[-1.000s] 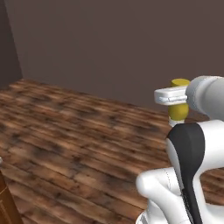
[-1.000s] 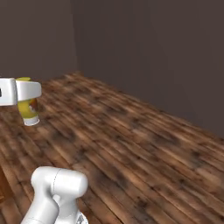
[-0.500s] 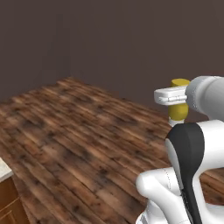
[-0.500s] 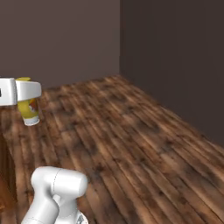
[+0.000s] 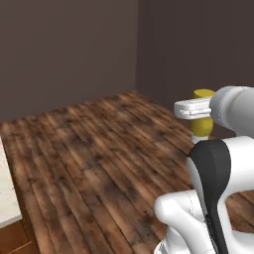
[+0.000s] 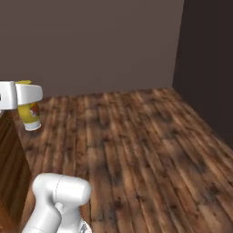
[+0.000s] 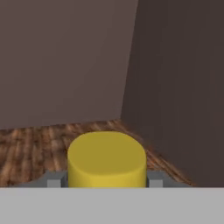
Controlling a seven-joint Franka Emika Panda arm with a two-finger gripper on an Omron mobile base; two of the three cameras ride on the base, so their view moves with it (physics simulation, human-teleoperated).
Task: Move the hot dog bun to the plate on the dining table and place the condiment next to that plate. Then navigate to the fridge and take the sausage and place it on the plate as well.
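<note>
I hold a yellow condiment bottle [image 5: 202, 127] with a white cap end pointing down and a red-marked label [image 6: 30, 113]. My gripper [image 5: 196, 108] is shut on the bottle's upper body and carries it well above the floor. In the right base view the gripper [image 6: 22, 94] sits at the far left with the bottle hanging below it. In the hand view the bottle's round yellow end [image 7: 107, 159] sits between the two fingertips [image 7: 53, 180], where the gripper [image 7: 105, 179] clamps it.
A dark plank floor [image 5: 99, 149] spreads ahead to brown walls that meet in a corner [image 5: 137, 49]. A pale counter edge [image 5: 7, 198] stands at the left of the left base view. A wooden cabinet side [image 6: 9, 159] stands close at the left of the right base view.
The whole picture has swung as the base turns: the room corner has shifted to the right and a counter edge appears at the left. The bottle stays in the gripper, unmoved relative to the arm.
</note>
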